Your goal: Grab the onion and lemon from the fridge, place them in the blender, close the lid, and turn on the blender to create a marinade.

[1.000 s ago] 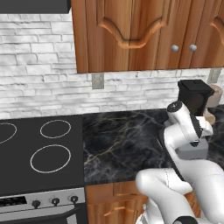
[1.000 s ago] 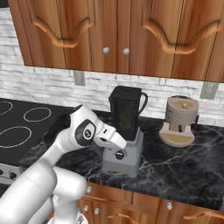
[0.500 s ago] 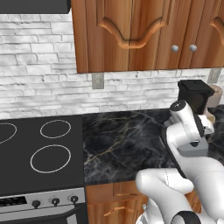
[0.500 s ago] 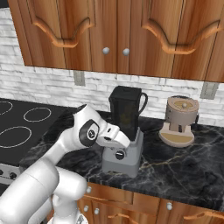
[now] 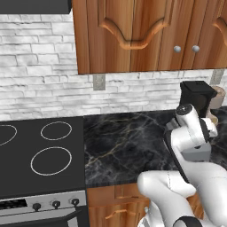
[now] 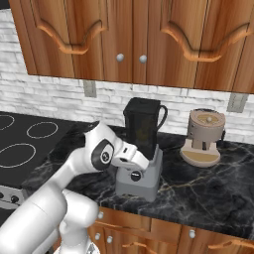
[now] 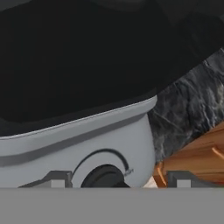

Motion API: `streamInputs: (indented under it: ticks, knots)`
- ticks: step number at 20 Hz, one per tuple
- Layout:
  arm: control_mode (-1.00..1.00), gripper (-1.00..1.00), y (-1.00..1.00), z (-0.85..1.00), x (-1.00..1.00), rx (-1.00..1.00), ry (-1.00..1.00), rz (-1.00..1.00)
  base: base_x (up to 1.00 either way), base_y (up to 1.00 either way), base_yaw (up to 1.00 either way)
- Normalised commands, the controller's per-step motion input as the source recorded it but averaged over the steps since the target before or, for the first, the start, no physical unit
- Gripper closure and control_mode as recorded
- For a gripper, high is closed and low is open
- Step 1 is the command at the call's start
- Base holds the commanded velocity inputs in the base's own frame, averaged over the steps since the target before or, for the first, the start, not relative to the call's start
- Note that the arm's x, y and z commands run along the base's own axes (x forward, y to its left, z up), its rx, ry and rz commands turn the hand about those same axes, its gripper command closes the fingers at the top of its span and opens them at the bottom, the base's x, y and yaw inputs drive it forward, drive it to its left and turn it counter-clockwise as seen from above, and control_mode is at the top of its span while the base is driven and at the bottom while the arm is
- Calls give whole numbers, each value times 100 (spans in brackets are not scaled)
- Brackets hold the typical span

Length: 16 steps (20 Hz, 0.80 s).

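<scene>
The blender [image 6: 144,176] stands on the black marble counter, a grey boxy base under a tall dark jar [image 6: 141,124] whose top looks covered. In the left base view the blender [image 5: 197,95] is partly hidden behind my arm. My gripper [image 6: 137,168] is right at the front of the base, at the round knob [image 6: 135,177]. In the hand view the knob [image 7: 103,177] sits low between my fingertips [image 7: 57,179], and my gripper [image 7: 118,179] is open with a gap on each side of it. The onion, the lemon and the fridge are out of view.
A tan round appliance [image 6: 203,136] stands on the counter [image 6: 213,193] just right of the blender. A black stovetop [image 5: 35,150] lies to the left. Wooden wall cabinets [image 6: 124,39] hang above, and wooden drawers [image 7: 192,157] run below the counter edge.
The fingers are still open around the knob. The hand has edged slightly nearer the blender base, and the blender itself has not moved.
</scene>
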Motion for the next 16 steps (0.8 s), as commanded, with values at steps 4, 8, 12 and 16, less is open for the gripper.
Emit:
streamInputs:
  ticks: [4, 8, 12, 16]
  knots:
    - [-100, -100, 16, -24, 1, 0, -3, 0, 0, 0, 0]
    - [-100, -100, 9, 16, -13, 0, 0, 0, 0, 0, 0]
    - [-100, -100, 0, 68, -31, -1, 0, 0, 0, 0, 0]
    - [-100, -100, 0, 72, -45, -2, -1, 0, 0, 0, 0]
